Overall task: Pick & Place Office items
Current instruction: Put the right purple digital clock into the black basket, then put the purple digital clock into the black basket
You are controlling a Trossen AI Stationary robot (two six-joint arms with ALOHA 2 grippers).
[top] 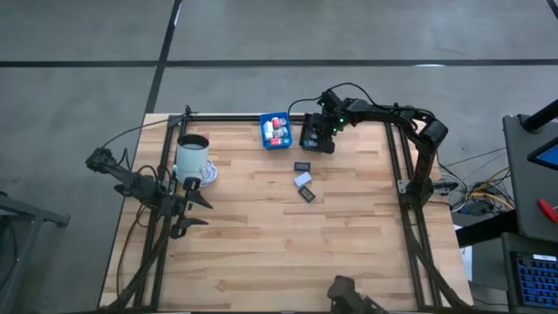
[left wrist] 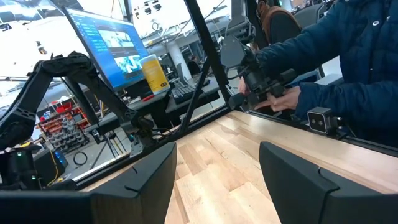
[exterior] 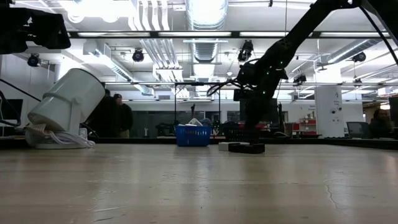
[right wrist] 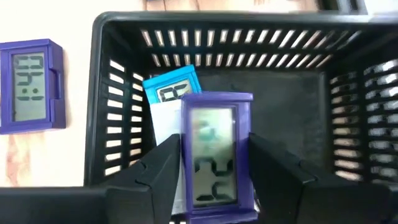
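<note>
Place step: right pincer (right wrist: pixel 214 163) grips purple digital clock (right wrist: pixel 216 155) over black bin (right wrist: pixel 217 25). Next: lower, release. Left pincer (left wrist: pixel 217 180) open, idle by lamp.

Bright ceiling tube lights (exterior: pixel 205 12) glare overhead in the low view, leaving the dark right arm beneath them a silhouette. Below them the pale wooden tabletop (exterior: pixel 199 186) lies soft and unfocused near the camera. The purple-framed rectangular clock (right wrist: pixel 216 155) in the right wrist view is sharp.
</note>
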